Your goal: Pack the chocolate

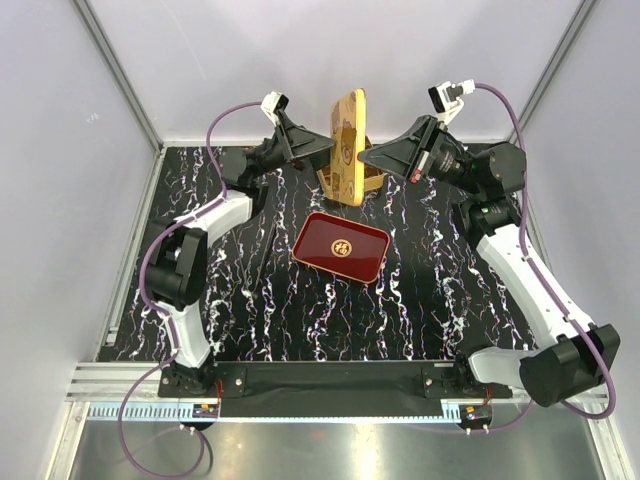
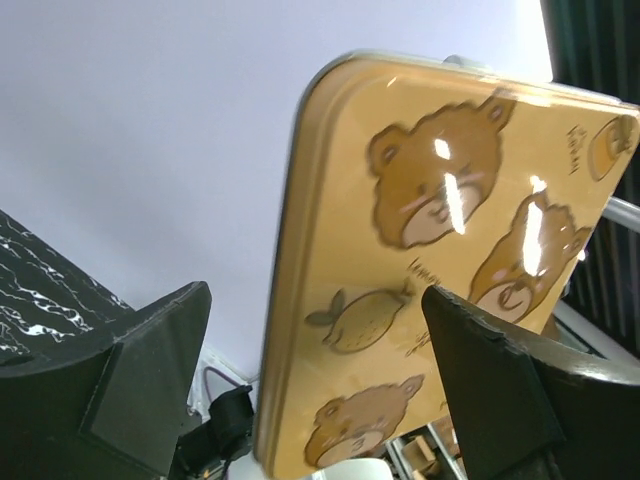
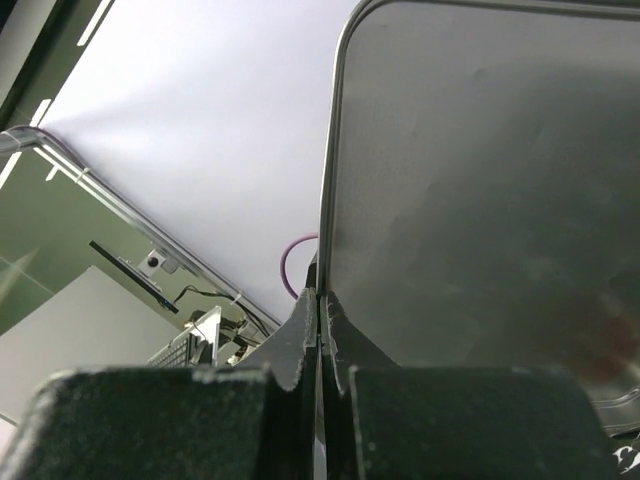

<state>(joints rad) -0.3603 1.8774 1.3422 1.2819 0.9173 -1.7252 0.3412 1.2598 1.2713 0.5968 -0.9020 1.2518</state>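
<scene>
Closest to the lens, the right gripper (image 3: 318, 300) is clamped on the edge of the upright gold lid (image 3: 480, 200), while the left gripper (image 2: 312, 300) stands wide open just beside the lid's printed face, holding nothing. No chocolate shows in any view; it may sit in the tin base (image 1: 368, 182) far below the right gripper, hidden by the lid. Such small pieces should be light, stiff, smooth and easily marked, so pinch each one gently across opposite sides.
</scene>
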